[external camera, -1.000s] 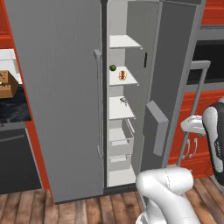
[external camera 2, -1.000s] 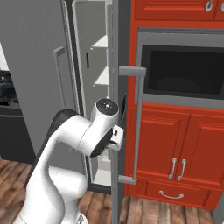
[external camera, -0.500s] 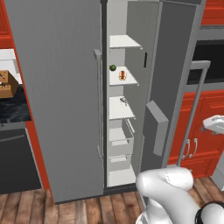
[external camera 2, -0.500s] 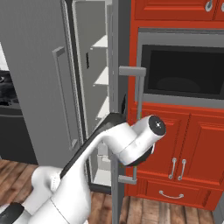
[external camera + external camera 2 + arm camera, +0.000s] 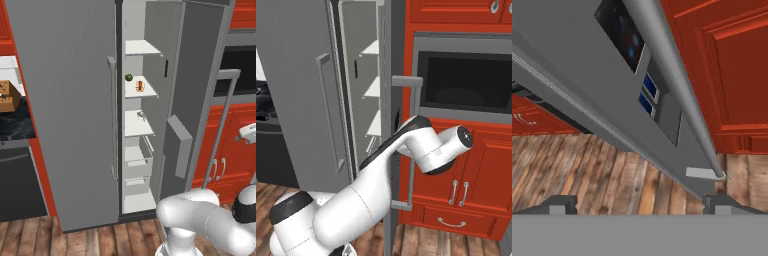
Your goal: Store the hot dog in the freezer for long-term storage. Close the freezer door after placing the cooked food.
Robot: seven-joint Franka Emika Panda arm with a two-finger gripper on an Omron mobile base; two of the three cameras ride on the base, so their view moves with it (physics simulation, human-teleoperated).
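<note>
The hot dog (image 5: 140,86) lies on a white shelf inside the freezer (image 5: 136,125), beside a small green thing (image 5: 129,77). The freezer door (image 5: 200,75) stands wide open, its bar handle (image 5: 220,130) on the outer side. My white arm (image 5: 431,147) reaches around that outer side of the door, which stands edge-on (image 5: 387,100) in the right base view. In the hand view my gripper (image 5: 644,206) is open and empty, close to the door's outer face (image 5: 572,75), with its black dispenser recess (image 5: 624,30) and handle (image 5: 677,90) ahead.
The wider fridge door (image 5: 70,110) is shut at the left. Red cabinets (image 5: 476,170) and a built-in oven (image 5: 466,85) stand right of the freezer door. A dark counter with a brown box (image 5: 7,95) lies at the far left.
My arm has swung to the right, from in front of the freezer door's edge round to its outer side. The door and the hot dog have not moved.
</note>
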